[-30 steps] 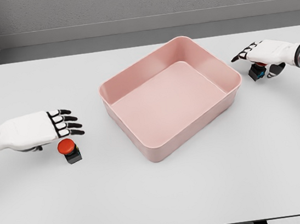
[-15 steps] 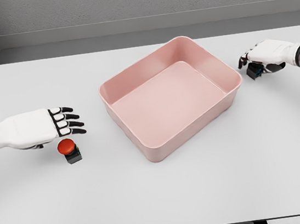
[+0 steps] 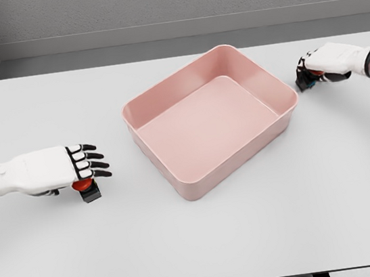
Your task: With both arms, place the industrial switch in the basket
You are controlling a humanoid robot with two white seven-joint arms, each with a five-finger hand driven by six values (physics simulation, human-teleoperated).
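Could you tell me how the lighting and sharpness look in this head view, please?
Head view: soft, even simulator light, no glare; faint shadows beside the pink basket and under the left hand; everything sharp, though the right hand mostly hides its switch.

Pink rectangular plastic basket (image 3: 142, 115), open-topped, sits rotated at centre frame on a white tabletop (image 3: 252, 232). Interior bare.

Left hand (image 3: 52, 169), white with black finger segments, at left of frame, arm entering from the left edge. Fingers extended flat, pointing right, lying over a red-capped push-button switch on a black base (image 3: 87, 190). Only the cap's lower edge and the base show under the fingers.

Right hand (image 3: 325, 64) at upper right, arm entering from the right edge. Fingers curled down around a small dark switch (image 3: 307, 80), mostly covered. A bit of red shows under the palm.

Grey wall across the top of frame.
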